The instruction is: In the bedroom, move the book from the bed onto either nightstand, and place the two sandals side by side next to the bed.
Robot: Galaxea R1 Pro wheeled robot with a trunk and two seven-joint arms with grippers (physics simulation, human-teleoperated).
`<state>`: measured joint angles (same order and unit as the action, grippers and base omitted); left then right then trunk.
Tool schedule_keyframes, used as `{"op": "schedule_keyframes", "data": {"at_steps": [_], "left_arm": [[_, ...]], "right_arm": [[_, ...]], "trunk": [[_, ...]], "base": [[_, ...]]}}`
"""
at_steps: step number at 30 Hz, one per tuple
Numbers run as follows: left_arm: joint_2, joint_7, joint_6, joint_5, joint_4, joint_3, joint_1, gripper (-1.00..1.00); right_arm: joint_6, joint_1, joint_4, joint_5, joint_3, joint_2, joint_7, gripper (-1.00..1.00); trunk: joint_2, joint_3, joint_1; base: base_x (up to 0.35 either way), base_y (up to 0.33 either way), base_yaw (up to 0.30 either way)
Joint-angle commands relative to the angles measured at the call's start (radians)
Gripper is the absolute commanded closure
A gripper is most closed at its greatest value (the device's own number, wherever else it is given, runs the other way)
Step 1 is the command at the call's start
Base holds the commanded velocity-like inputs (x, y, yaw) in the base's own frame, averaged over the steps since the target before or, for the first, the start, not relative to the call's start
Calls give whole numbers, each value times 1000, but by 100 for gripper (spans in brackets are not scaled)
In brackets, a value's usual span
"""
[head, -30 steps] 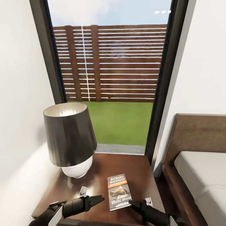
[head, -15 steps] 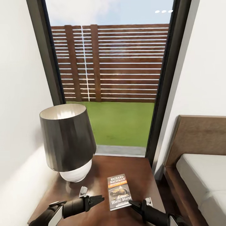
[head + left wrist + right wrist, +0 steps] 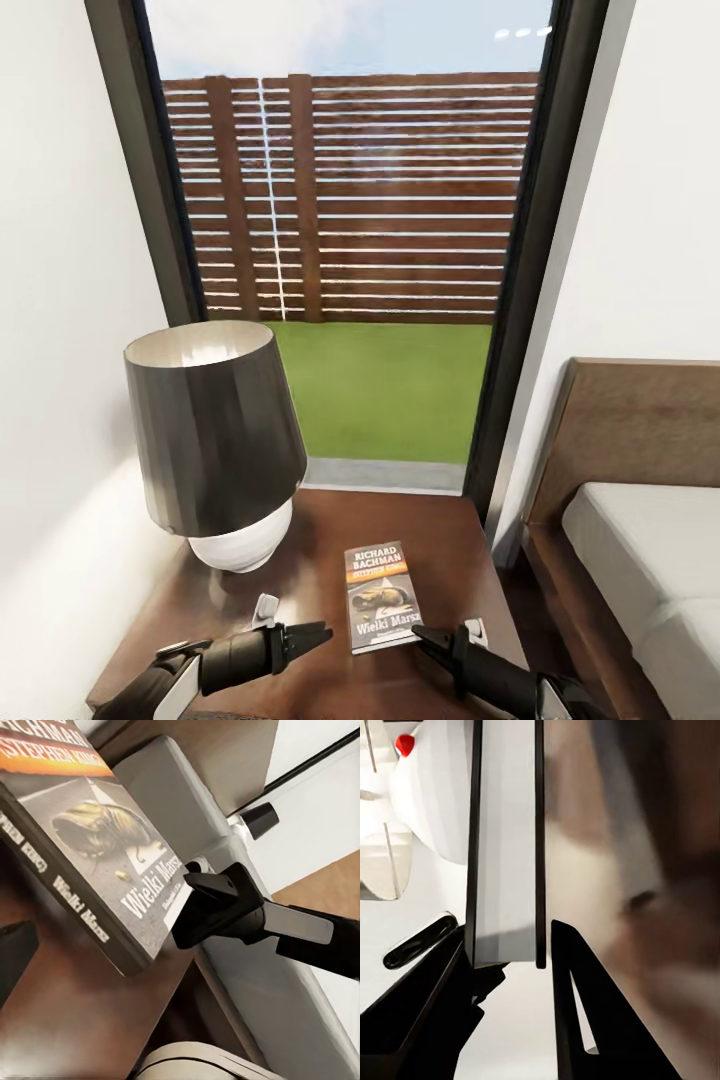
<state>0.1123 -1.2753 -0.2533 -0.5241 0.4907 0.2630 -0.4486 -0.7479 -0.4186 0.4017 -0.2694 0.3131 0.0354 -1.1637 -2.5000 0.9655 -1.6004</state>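
Toward front of nightstand tabletop (image 3: 440, 530), book (image 3: 383, 597) lies flat beside lamp (image 3: 215, 440); bed (image 3: 640, 540) right. Left wrist view shows right gripper (image 3: 196, 874) touching book. Both grippers' fingers: cannot tell.

- Bright, even daylight through the tall window (image 3: 350, 250); sky pale and nearly washed out at the top.
- Soft glossy sheen on the nightstand (image 3: 440, 540), with a faint dark shadow under the lamp (image 3: 215, 440).
- Lit inner rim on the lamp shade, dark outer face.
- Sharp throughout in the head view; window frame leaning inward, walls splayed toward the edges by the wide lens.
- Crisp in the left wrist view: book (image 3: 82, 847) lettering legible, white mattress beyond it bright.
- Heavy blur on the brown side of the right wrist view; pincer (image 3: 510, 967) fingers dark, almost silhouettes against glaring white.
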Motion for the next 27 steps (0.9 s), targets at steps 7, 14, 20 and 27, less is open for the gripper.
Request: {"op": "schedule_keyframes", "data": {"at_steps": [7, 14, 20, 27], "left_arm": [[1, -1, -11, -10, 0, 7, -1, -100], [1, -1, -11, -10, 0, 7, -1, -100], [1, -1, -11, -10, 0, 7, -1, -100], [2, -2, -11, -10, 0, 7, -1, -100]], "right_arm": [[9, 0, -34, 15, -3, 0, 41, 100], [9, 0, -34, 15, -3, 0, 41, 100], [9, 0, -34, 15, -3, 0, 41, 100], [9, 0, -34, 15, -3, 0, 41, 100]], "trunk": [[0, 1, 0], [0, 1, 0], [0, 1, 0], [0, 1, 0]], "base": [[0, 0, 0], [0, 0, 0], [0, 0, 0], [0, 0, 0]]}}
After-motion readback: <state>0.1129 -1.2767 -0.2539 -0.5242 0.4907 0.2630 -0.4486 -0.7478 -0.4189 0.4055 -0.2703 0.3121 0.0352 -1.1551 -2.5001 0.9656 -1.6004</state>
